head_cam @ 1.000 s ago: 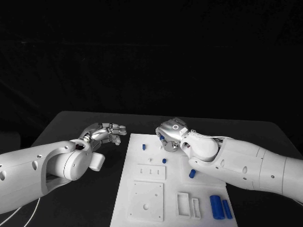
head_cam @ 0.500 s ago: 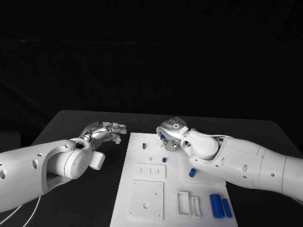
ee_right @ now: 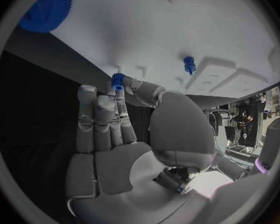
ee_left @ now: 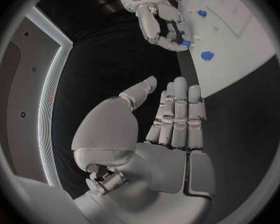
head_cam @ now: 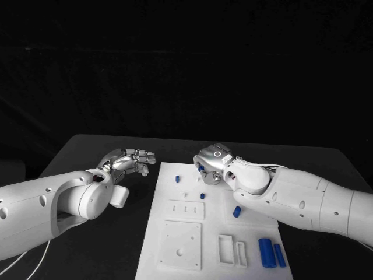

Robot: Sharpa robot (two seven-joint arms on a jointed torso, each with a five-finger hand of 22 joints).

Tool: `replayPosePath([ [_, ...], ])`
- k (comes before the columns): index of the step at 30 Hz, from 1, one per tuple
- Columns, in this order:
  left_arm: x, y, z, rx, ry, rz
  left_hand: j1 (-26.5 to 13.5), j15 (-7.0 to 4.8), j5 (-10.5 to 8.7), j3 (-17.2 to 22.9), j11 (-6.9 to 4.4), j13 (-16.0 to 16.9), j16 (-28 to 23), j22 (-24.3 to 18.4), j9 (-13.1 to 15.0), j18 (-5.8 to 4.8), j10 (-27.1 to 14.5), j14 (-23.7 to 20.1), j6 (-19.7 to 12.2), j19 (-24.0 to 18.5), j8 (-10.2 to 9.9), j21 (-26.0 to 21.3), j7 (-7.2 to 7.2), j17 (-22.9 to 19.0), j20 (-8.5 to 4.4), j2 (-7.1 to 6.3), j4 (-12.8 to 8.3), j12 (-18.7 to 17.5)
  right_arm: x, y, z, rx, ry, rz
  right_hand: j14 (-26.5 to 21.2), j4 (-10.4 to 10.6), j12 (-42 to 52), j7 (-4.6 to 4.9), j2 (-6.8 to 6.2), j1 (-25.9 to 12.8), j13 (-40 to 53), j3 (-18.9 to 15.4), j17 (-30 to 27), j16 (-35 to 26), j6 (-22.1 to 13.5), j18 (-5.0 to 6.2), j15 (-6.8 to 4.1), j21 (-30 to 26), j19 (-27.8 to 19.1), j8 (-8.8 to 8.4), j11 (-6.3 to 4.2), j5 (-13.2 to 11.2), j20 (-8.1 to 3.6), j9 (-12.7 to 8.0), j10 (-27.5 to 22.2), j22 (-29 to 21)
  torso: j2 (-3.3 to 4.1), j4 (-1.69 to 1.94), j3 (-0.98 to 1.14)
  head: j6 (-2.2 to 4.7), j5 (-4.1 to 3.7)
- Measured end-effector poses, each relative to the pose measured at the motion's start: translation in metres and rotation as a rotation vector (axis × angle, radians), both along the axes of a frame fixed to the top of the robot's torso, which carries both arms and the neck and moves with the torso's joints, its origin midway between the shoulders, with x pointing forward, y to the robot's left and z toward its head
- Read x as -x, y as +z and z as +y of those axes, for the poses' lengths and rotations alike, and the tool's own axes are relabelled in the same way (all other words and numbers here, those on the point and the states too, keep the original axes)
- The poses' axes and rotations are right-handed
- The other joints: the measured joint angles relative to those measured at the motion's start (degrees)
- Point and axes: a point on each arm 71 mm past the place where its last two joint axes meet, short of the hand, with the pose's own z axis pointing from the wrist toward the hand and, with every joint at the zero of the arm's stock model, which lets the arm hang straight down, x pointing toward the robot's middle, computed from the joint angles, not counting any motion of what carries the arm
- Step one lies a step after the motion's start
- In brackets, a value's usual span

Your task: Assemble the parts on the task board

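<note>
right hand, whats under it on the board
The right hand hovers over the task board's far end, pinching a small blue gear. The board directly beneath the hand is covered.

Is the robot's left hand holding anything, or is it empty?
Empty. The left hand hovers beside the task board with fingers straight and nothing in them.

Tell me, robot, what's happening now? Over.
Left hand open, beside the board. Right hand pinching a small blue part over it. Nothing in the way.

Right hand hides board's far corner; gear cut off.
</note>
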Motion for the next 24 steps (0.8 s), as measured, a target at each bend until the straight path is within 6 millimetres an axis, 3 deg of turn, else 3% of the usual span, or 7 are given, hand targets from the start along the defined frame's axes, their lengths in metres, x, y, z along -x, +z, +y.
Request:
replayPosePath([
  [7,-0.0001,0.0002,-0.0002,0.0,0.0,-0.001,0.0,0.0,0.0,0.0,0.0,0.0,0.0,0.0,0.0,0.0,0.0,0.0,0.0,0.0,0.0,0.0,0.0,0.0,0.0,0.0,0.0,0.0,-0.0008,-0.0005,0.0012,-0.005,-0.001,0.01,-0.02,0.0,-0.19,0.0,0.0,0.0,-0.01,0.0,0.0,0.0,0.0,0.0,-0.02,0.0,-0.09,0.01,-0.29,0.0,0.09,-0.01,0.31,-0.01,0.01,0.04,-0.01,-0.04,0.01],
  [18,-0.0017,0.0003,-0.0019,-0.002,-0.002,-0.003,0.0,0.0,0.0,0.0,-0.01,0.0,0.0,0.0,0.0,0.01,0.0,0.0,0.0,0.08,0.0,0.0,0.0,-0.06,0.09,0.0,0.0,-0.03,-0.002,0.0003,0.0002,-0.013,-0.007,0.017,-0.11,0.22,0.05,-0.02,-2.18,-0.84,-0.28,-1.65,-0.01,0.0,0.02,0.04,-0.11,0.0,-0.11,0.0,-0.28,0.05,0.1,-0.04,1.12,-0.01,0.09,-0.01,-0.08,-0.12,0.09],
  [24,-0.002,0.0002,-0.0025,-0.003,-0.002,-0.003,0.0,0.0,0.0,0.0,-0.01,0.0,0.0,0.0,0.0,0.01,0.01,0.0,0.0,0.08,0.0,0.0,0.0,-0.06,0.09,0.0,0.0,-0.21,-0.0023,0.0008,-0.0003,-0.017,-0.009,0.019,-0.1,0.39,0.09,0.14,-2.25,-0.9,-0.44,-2.14,-0.01,0.0,-0.14,0.05,-0.11,0.0,-0.12,-0.11,-0.15,0.05,0.09,-0.09,1.43,-0.01,0.14,-0.04,-0.13,-0.24,-0.04],
])
